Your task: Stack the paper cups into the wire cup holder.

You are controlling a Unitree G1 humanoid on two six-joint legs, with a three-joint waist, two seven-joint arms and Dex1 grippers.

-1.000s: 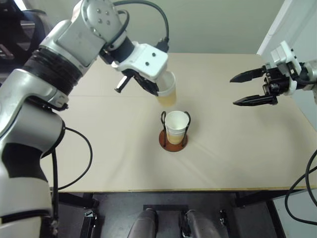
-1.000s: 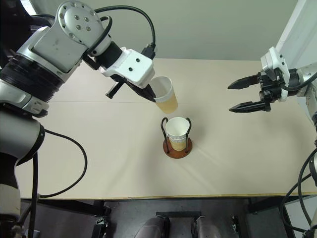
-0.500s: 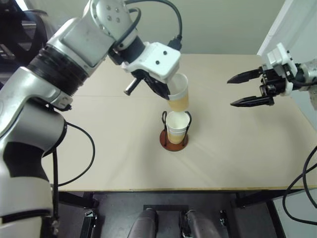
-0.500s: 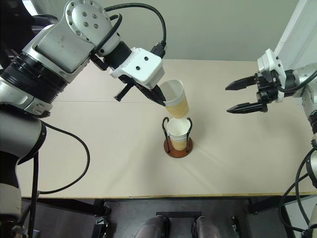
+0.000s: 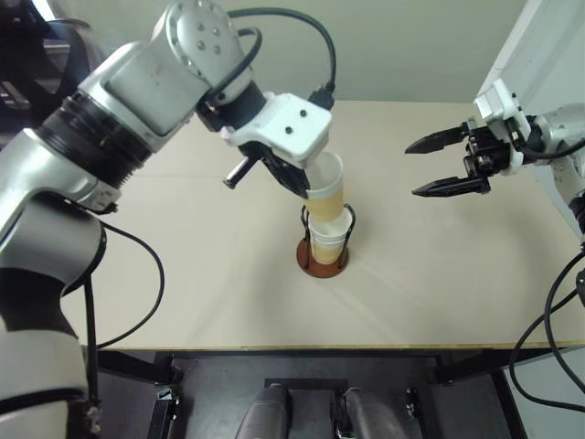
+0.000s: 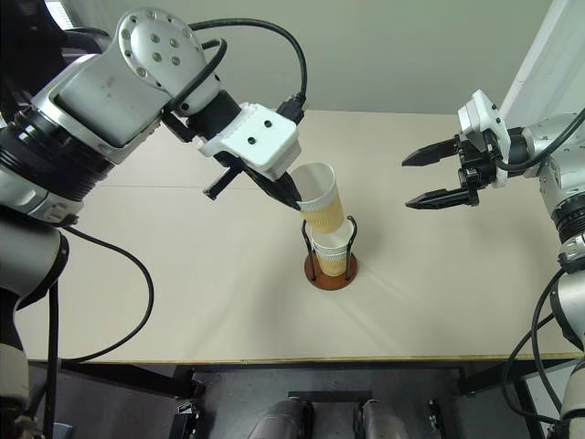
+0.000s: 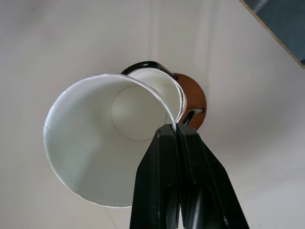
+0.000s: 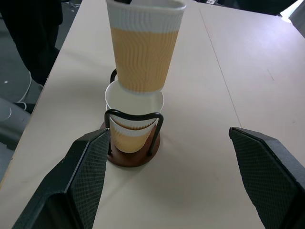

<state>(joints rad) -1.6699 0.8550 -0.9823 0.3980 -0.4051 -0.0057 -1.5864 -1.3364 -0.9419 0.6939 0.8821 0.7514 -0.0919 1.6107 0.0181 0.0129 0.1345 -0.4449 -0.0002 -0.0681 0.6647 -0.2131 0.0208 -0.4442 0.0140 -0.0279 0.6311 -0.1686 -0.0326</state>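
Left gripper point(image 5: 299, 186) pinching cup point(image 5: 326, 187) rim at centre, its base hiding seated cup point(image 5: 328, 244) mouth in holder point(image 5: 321, 262), right gripper point(image 5: 430, 166) spread empty at right.

The tan-walled white-rimmed paper cup pinched by the left gripper point(image 5: 302, 187) covers part of the mouth of the second paper cup point(image 5: 327, 240) seated in the wire cup holder with the round reddish-brown base point(image 5: 320, 265), so whether the raised cup's bottom touches that mouth cannot be told. The seated cup hides the middle of the holder's disc. In the left wrist view, the raised cup point(image 7: 100, 152) hides most of the seated cup and the holder beyond it. In the right wrist view the raised cup's rim point(image 8: 145, 5) is cut by the picture's edge, as are the right gripper's fingers point(image 8: 86, 176). The beige bench point(image 5: 439, 293) runs out of frame beside the holder.
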